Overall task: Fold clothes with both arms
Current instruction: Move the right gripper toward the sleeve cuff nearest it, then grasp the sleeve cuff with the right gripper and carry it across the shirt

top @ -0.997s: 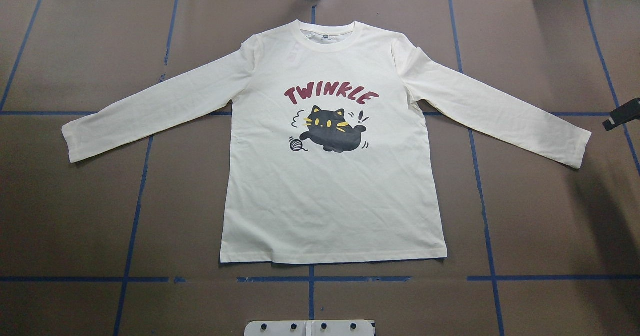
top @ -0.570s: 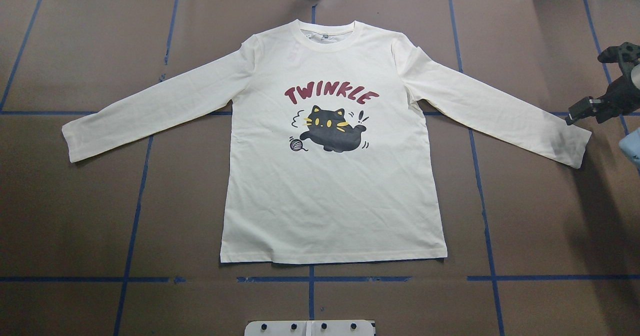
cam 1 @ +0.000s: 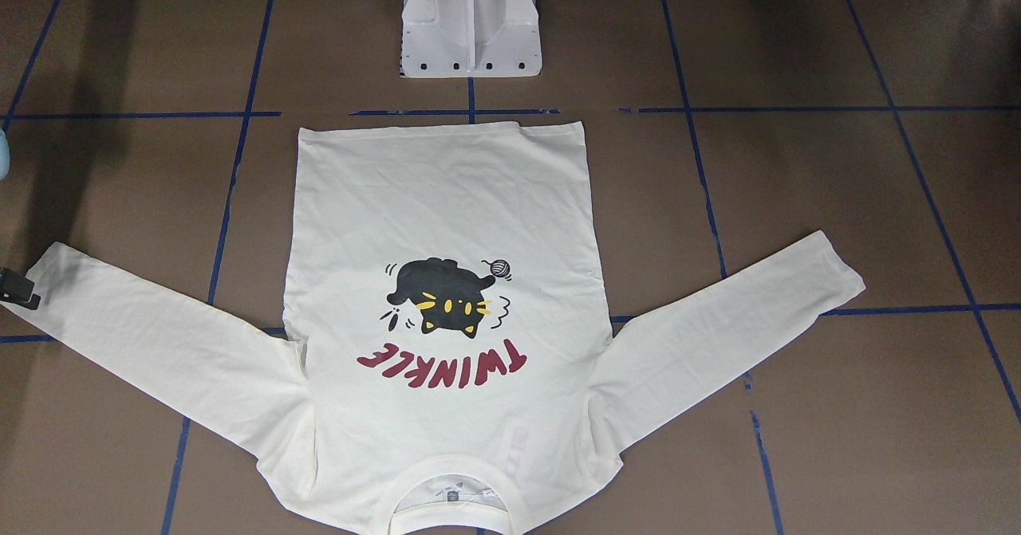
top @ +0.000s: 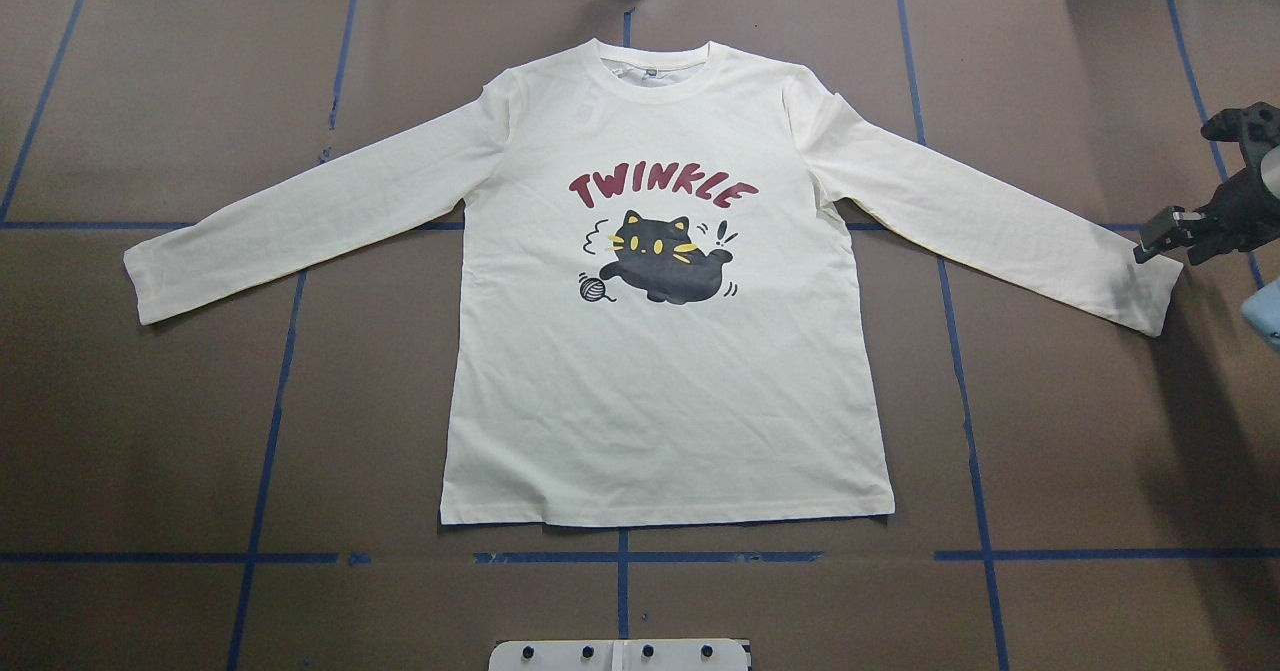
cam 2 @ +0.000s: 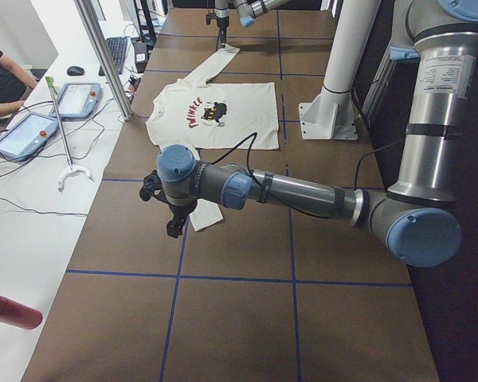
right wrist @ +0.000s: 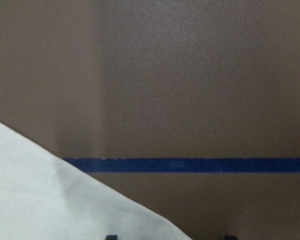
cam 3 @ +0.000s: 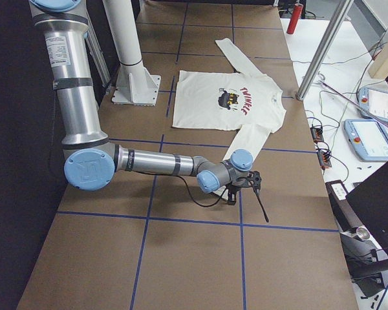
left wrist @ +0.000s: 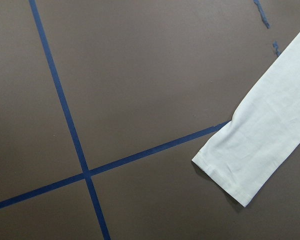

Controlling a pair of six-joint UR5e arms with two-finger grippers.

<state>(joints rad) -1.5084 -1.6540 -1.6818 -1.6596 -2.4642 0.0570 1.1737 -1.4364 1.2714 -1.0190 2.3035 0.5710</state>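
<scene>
The cream-white shirt (top: 660, 401) lies flat and front up on the brown table, with the cat print (top: 665, 266), sleeves spread, collar at the far side. It also shows in the front-facing view (cam 1: 447, 200). My right gripper (top: 1165, 236) is down at the right sleeve's cuff (top: 1145, 291). Its two fingertips (right wrist: 111, 236) stand apart at the bottom edge of the right wrist view, one over the sleeve (right wrist: 40, 205), the other past its edge. My left gripper (cam 2: 174, 219) is by the left sleeve's cuff (cam 2: 209, 215); I cannot tell whether it is open. The left wrist view shows that cuff (left wrist: 255, 155).
Blue tape lines (top: 620, 557) grid the table. The white pedestal base (cam 1: 471, 25) stands at the robot's side, near the hem. Along the far edge are a frame post (cam 2: 103, 56), teach pendants (cam 2: 68, 99), cables, a red cylinder (cam 2: 12, 310) and an operator (cam 2: 0, 76).
My right gripper has come in from the right edge of the overhead view and now stands at the right cuff. The shirt has not moved.
</scene>
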